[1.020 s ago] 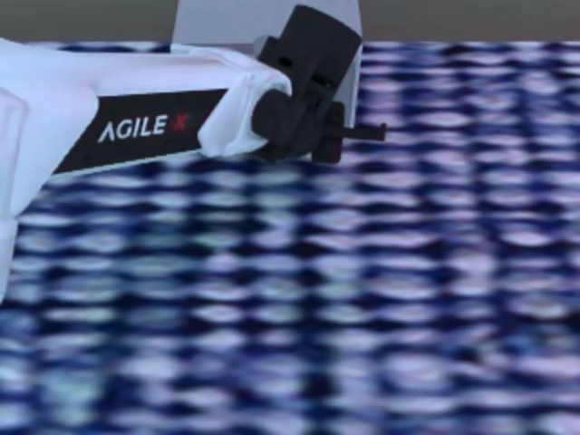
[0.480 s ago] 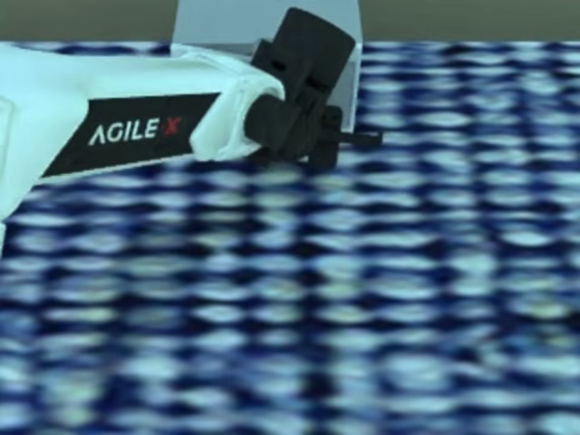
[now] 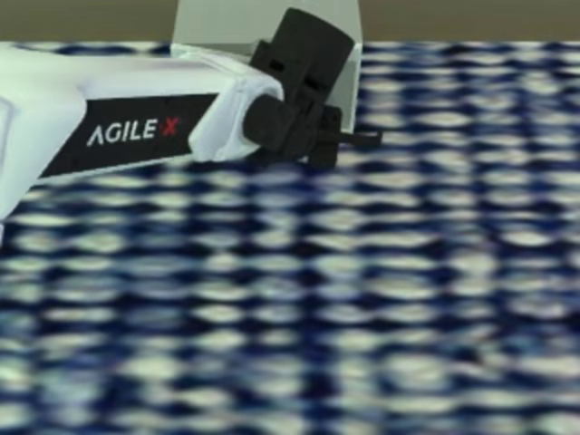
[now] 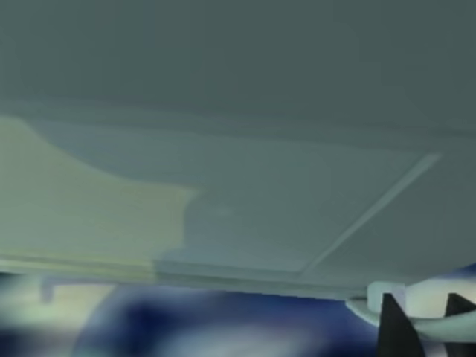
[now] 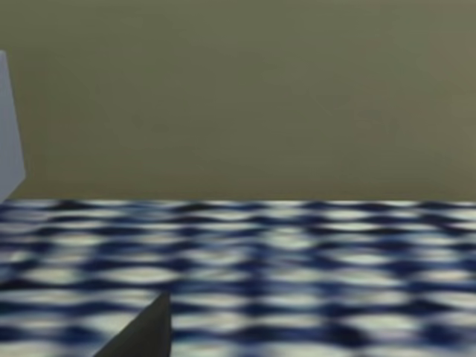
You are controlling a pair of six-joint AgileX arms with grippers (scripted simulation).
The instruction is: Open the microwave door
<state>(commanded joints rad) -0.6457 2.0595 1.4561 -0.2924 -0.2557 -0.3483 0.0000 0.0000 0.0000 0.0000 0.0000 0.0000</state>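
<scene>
The light-grey microwave stands at the table's far edge, centre-left in the top view. My left arm reaches in from the left, and its black left gripper is at the microwave's front right. In the left wrist view the microwave door fills the frame. Its pale handle sits between two dark fingertips, but the gripper is not shut on the handle. Of my right gripper only a dark corner shows, low over the table and away from the microwave.
A blue-and-white patterned cloth covers the whole table. A plain olive wall rises behind the far edge. My right arm is outside the top view.
My left arm and its gripper have shifted slightly to the left along the microwave's front during the last second. Nothing else has moved.
</scene>
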